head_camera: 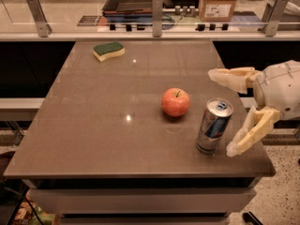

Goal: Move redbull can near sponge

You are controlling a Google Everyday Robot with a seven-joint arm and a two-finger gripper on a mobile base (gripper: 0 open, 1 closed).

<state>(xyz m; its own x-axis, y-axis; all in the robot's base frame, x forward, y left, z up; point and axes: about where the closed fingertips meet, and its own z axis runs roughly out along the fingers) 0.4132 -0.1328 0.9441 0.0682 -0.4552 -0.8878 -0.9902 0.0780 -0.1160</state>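
The redbull can (214,125) stands upright near the table's front right corner, silver and blue with a shiny top. The sponge (108,50), dark green over pale yellow, lies at the far left of the table. My gripper (224,111) comes in from the right, just right of the can. It is open: one pale finger (232,77) reaches out behind and above the can, the other (248,134) hangs beside the can's lower right. The can stands close to the gap between them, free of both.
A red apple (176,102) sits just left of the can. The grey-brown table (93,125) ends close to the can at front and right. A rail with metal posts (157,9), trays and a cardboard box (219,1) runs behind the table.
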